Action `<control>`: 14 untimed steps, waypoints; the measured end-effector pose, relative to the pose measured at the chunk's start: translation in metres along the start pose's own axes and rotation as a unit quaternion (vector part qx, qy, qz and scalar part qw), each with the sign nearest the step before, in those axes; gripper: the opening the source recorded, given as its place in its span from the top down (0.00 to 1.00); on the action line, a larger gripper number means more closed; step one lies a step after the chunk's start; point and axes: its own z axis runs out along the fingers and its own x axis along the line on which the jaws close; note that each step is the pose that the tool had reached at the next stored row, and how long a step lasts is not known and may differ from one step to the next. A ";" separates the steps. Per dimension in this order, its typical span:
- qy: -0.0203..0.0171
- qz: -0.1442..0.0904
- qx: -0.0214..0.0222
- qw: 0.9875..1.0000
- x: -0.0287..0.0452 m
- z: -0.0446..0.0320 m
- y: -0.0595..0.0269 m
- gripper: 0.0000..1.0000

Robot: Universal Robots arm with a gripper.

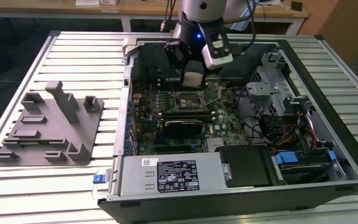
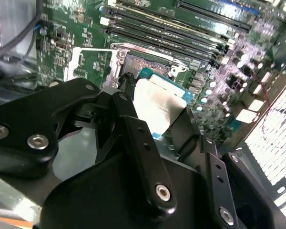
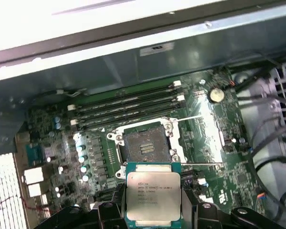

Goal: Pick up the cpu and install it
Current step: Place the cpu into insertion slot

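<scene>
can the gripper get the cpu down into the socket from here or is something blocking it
Probably yes: the gripper, shut on the cpu, hangs close above the motherboard beside the socket, which looks bare and uncovered, with nothing between them.

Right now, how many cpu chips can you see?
1. The cpu sits clamped in the gripper, over the motherboard near the empty socket. Others could lie hidden elsewhere in the case.

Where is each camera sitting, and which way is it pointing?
Exterior view: off the arm, raised, looking down on the open computer case; the arm shows.
First wrist view: at the wrist, looking past the fingers at the cpu and socket.
Second wrist view: at the wrist, behind the gripper, facing the motherboard.
Both wrist views share the held cpu.
</scene>
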 end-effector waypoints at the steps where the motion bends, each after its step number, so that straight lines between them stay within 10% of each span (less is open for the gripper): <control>1: -0.001 0.009 0.000 1.000 0.0000 0.0000 0.0000 0.46; 8: -0.005 0.073 0.000 0.997 0.0000 0.0003 0.0000 0.46; 14: -0.008 0.127 -0.001 0.992 0.0000 0.0006 -0.0001 0.46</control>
